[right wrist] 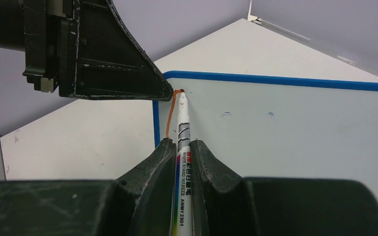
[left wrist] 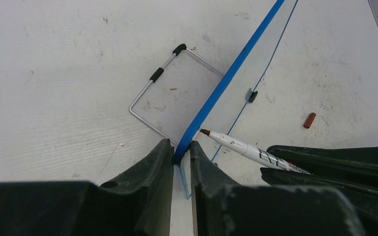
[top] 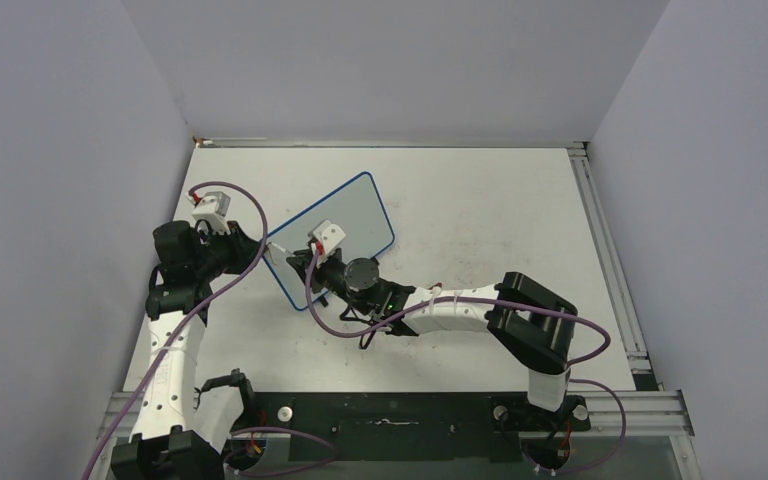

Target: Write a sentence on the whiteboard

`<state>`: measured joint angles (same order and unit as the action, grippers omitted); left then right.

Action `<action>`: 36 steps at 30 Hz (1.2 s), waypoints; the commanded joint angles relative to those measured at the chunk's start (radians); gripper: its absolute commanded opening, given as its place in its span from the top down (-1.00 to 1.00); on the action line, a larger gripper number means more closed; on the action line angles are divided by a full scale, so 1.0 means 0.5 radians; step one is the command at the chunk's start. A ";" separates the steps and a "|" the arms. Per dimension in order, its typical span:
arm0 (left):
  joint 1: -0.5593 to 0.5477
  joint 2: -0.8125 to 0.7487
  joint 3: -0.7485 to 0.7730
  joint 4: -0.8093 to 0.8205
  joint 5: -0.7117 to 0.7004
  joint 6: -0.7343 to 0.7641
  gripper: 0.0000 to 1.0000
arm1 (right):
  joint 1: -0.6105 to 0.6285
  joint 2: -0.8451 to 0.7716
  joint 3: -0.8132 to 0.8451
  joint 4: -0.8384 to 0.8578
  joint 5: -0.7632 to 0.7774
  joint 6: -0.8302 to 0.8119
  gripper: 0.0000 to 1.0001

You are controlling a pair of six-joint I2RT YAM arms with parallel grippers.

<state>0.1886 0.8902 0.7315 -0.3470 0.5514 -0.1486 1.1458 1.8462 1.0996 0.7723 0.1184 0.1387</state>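
Note:
The whiteboard (top: pixel 352 218) has a thin blue frame and stands tilted left of the table's centre. My left gripper (top: pixel 273 252) is shut on the frame at the board's left corner (left wrist: pixel 181 151). My right gripper (top: pixel 305 264) is shut on a white board marker (right wrist: pixel 182 123). The marker's red tip touches the board face beside that corner (left wrist: pixel 204 132). One curved red stroke (right wrist: pixel 170 118) runs along the board's left edge (right wrist: pixel 155 123). No lettering of the sentence shows. The rest of the board face (right wrist: pixel 300 137) is blank.
The board's wire stand (left wrist: pixel 150 81) with black sleeves lies on the tabletop behind the board. A small red marker cap (left wrist: pixel 309 120) lies on the table to the right. Grey walls enclose the table on three sides (top: pixel 380 70).

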 commanded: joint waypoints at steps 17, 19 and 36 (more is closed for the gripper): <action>-0.009 -0.029 0.005 -0.011 -0.021 0.021 1.00 | -0.017 -0.034 -0.129 0.101 0.041 0.001 0.89; -0.007 -0.029 0.007 -0.010 -0.026 0.021 1.00 | -0.004 -0.023 -0.117 0.106 0.017 -0.010 0.89; -0.010 -0.028 0.007 -0.011 -0.026 0.021 1.00 | 0.050 0.064 -0.031 0.085 -0.065 -0.031 0.89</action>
<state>0.1883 0.8867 0.7307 -0.3477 0.5476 -0.1459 1.1603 1.8500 1.0424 0.8055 0.1097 0.1375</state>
